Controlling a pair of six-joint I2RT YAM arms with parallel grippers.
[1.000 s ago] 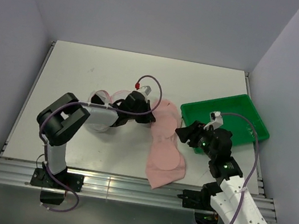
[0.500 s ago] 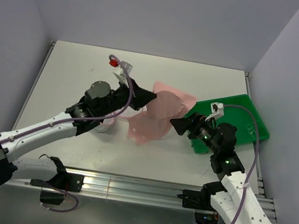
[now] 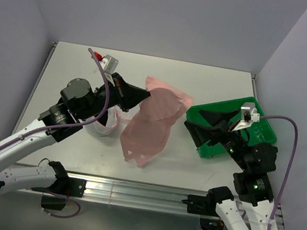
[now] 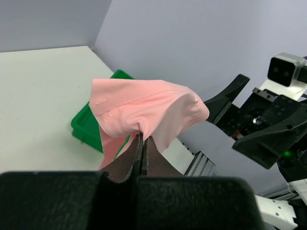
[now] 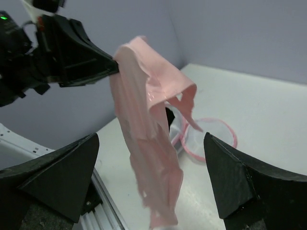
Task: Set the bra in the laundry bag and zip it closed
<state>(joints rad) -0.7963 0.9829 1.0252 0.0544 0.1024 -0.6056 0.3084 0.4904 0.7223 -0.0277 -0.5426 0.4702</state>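
Nearest the arms, the bra (image 3: 149,123) hangs in the air above the table (image 3: 207,83). It's thin, floppy pale pink fabric that looks near weightless and will swing and bunch, so I'd guess a 2nd hold low on the loose hem would tame it. Just to the left sits the laundry bag (image 3: 103,128), a round white mesh pouch with a pink rim. Further back the left gripper (image 3: 147,94) is pinched tight on the bra's top edge, while the right gripper (image 3: 197,124) has its jaws spread wide on nothing, beside the hard glossy green tray (image 3: 264,130).
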